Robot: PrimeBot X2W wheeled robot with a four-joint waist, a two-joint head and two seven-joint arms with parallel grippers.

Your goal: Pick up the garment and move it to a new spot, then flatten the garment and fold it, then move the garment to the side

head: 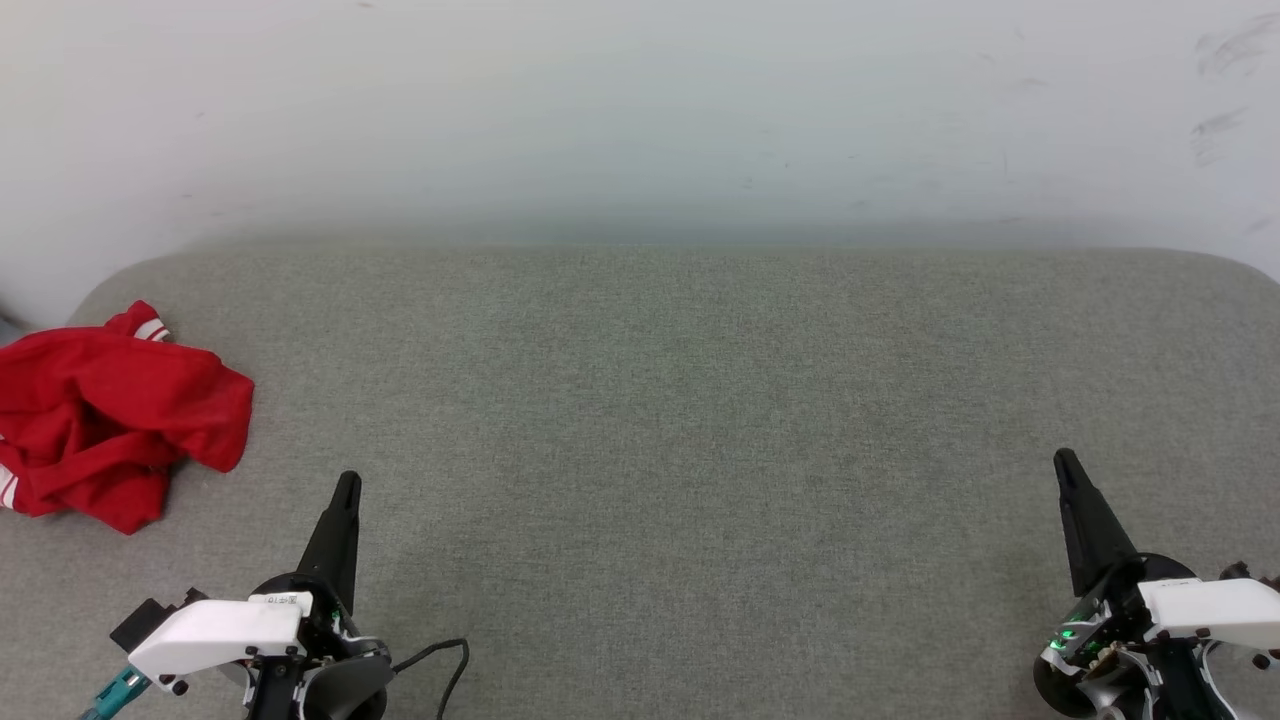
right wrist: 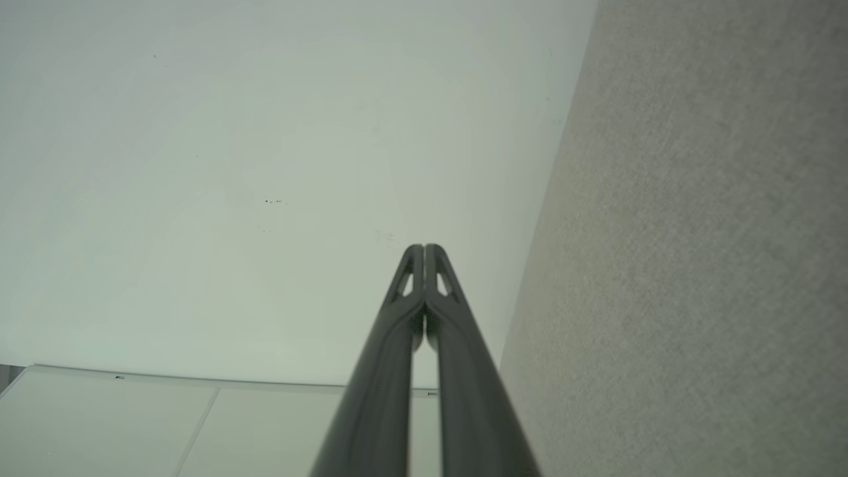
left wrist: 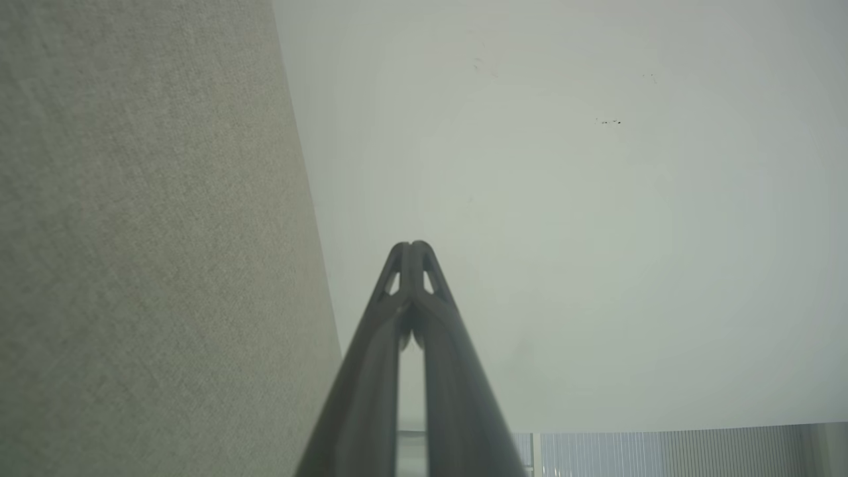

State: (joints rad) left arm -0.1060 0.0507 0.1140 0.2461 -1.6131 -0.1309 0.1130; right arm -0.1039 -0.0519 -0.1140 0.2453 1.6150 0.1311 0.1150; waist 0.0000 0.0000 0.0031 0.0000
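Note:
The garment [head: 110, 415] is a red shirt with white-striped trim, crumpled in a heap at the far left of the grey padded table [head: 680, 400], partly cut off by the frame's edge. My left gripper [head: 347, 484] is shut and empty at the lower left, to the right of and nearer than the heap, apart from it. At the lower right my right gripper [head: 1065, 461] is shut too, with nothing in it. In the left wrist view the left gripper [left wrist: 412, 246] has its tips pressed together. The right wrist view has the right gripper [right wrist: 424, 248] closed likewise.
A white wall [head: 640, 110] rises straight behind the table's far edge. A black cable [head: 450, 665] loops on the cloth beside my left wrist. The table's rounded corners sit at the far left and far right.

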